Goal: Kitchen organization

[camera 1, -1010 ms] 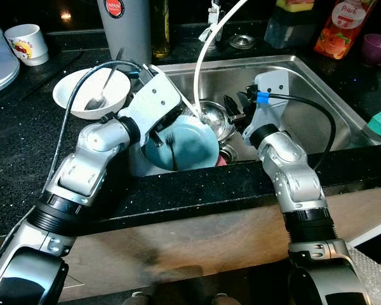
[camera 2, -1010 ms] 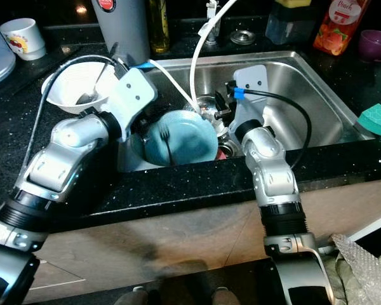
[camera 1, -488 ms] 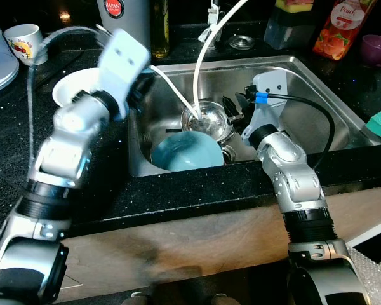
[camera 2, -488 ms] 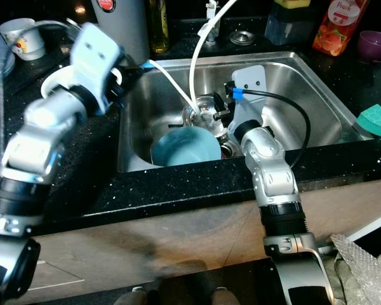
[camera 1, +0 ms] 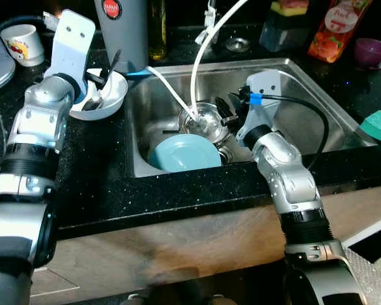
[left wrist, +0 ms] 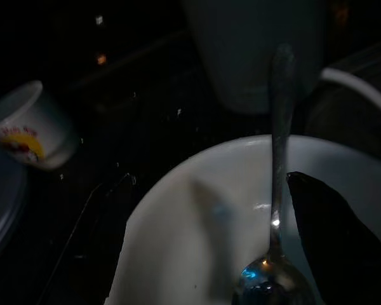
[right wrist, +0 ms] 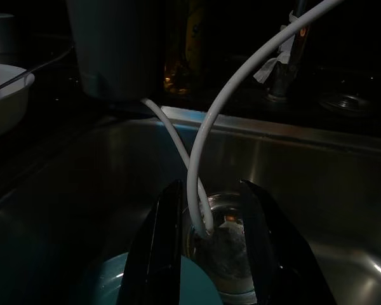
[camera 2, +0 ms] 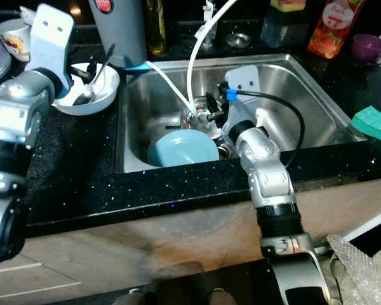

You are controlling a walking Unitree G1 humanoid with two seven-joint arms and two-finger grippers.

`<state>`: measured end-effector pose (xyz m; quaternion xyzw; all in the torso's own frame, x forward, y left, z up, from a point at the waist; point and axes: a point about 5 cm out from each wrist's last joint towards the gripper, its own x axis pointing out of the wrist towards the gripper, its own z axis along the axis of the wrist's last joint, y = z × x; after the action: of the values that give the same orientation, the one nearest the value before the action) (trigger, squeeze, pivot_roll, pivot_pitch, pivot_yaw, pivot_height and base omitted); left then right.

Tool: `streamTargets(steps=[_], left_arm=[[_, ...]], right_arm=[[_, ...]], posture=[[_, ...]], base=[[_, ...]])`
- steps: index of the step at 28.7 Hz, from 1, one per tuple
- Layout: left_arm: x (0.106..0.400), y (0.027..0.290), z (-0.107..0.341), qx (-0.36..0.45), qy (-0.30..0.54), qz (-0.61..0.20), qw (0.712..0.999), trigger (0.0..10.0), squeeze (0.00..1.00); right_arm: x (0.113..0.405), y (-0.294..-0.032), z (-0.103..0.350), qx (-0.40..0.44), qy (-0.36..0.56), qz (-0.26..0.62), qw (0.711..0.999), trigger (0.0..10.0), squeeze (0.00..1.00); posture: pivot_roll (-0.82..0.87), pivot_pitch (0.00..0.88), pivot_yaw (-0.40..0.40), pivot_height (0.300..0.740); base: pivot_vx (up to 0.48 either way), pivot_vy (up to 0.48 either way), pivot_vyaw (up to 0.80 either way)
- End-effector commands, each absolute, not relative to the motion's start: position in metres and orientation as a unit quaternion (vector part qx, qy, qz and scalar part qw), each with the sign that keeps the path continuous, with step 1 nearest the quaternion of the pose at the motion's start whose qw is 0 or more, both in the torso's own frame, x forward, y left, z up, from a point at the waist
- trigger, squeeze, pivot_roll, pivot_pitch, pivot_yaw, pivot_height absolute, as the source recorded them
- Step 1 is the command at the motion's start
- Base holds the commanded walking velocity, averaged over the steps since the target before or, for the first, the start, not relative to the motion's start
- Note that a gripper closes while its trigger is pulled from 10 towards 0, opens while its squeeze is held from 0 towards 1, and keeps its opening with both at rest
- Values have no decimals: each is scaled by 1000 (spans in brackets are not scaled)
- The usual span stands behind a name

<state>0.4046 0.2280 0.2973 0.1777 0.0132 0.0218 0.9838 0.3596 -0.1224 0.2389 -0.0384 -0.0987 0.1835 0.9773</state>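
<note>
Black counter fronts you. Nearest in the sink (camera 1: 317, 95) lies the teal plate (camera 1: 184, 154); behind it your right gripper (right wrist: 206, 254), fingers parted, is to the right of the white hose (camera 1: 200, 70). Your left gripper (camera 1: 95, 82), grip unclear, hovers over the white bowl (camera 1: 114, 101) with its spoon (left wrist: 273, 210).

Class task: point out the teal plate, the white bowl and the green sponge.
teal plate (camera 1: 185, 155): left eye view, middle of its face.
white bowl (camera 2: 105, 95): right eye view, front rim.
green sponge (camera 2: 374, 122): right eye view, top surface.

plate (camera 1: 185, 154) in sink (camera 1: 305, 82); bowl (camera 1: 108, 95) left on counter (camera 1: 95, 171).
</note>
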Motion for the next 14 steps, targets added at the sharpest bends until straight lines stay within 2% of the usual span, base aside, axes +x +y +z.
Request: streamTargets(steps=[1,14], left_arm=[[409,227,294,158,30,14,987,10000,0],[419,216,296,141,74,-25,987,10000,0]], right_arm=[[358,-122,238,-32,-95,188,977,10000,0],[358,-124,241,-33,-96,187,977,10000,0]], posture=[[27,108,-32,740],[23,137,-20,740]], base=[[0,0,0],[0,0,0]])
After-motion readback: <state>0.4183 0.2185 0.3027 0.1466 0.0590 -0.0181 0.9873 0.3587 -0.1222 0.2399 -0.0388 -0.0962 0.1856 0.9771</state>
